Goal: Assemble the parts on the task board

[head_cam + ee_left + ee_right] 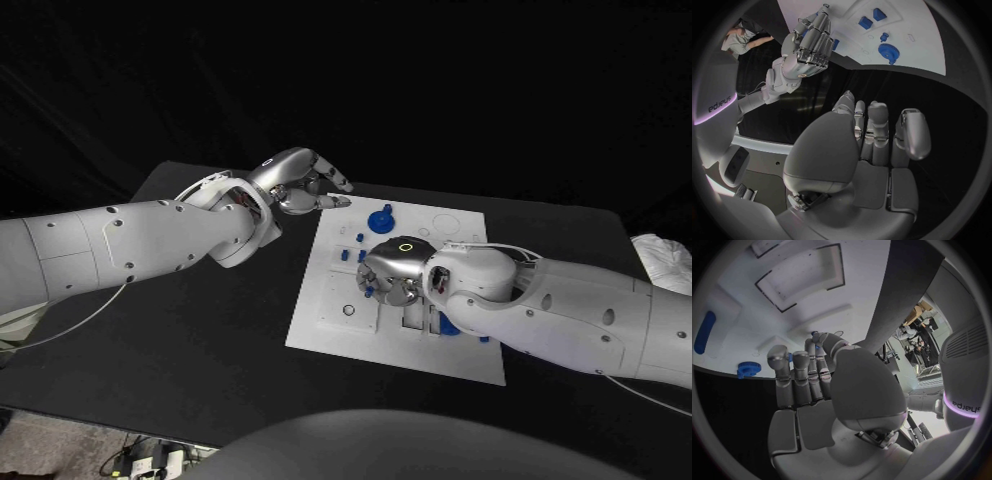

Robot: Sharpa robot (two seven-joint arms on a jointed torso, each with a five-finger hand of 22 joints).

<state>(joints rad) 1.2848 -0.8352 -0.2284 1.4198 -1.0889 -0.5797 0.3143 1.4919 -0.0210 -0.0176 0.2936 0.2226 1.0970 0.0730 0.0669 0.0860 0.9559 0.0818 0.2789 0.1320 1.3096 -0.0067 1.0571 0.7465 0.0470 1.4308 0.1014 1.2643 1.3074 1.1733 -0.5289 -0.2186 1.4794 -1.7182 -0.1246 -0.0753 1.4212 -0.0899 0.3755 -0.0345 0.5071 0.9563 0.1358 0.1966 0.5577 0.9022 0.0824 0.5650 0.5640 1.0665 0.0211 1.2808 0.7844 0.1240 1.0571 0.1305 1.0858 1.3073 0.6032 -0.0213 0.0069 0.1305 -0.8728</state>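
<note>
The white task board (325,325) lies in the middle of the black table. A blue gear (381,220) stands near its far edge, and small blue parts (346,255) sit along its left side. My right hand (397,268) hovers low over the board's middle. Its thumb and a finger pinch a small blue part (819,347). The gear (748,370) and a blue oblong part (704,332) lie beyond its fingers. My left hand (303,185) hangs at the board's far left corner, fingers stretched out and holding nothing (873,145). The left wrist view also shows the right hand (811,42) and the gear (889,52).
Two blue square parts (872,18) sit on the board past the gear. Rectangular recesses (804,275) lie in the board ahead of the right hand. A white cloth (661,255) lies at the table's right edge. Bare black table surrounds the board.
</note>
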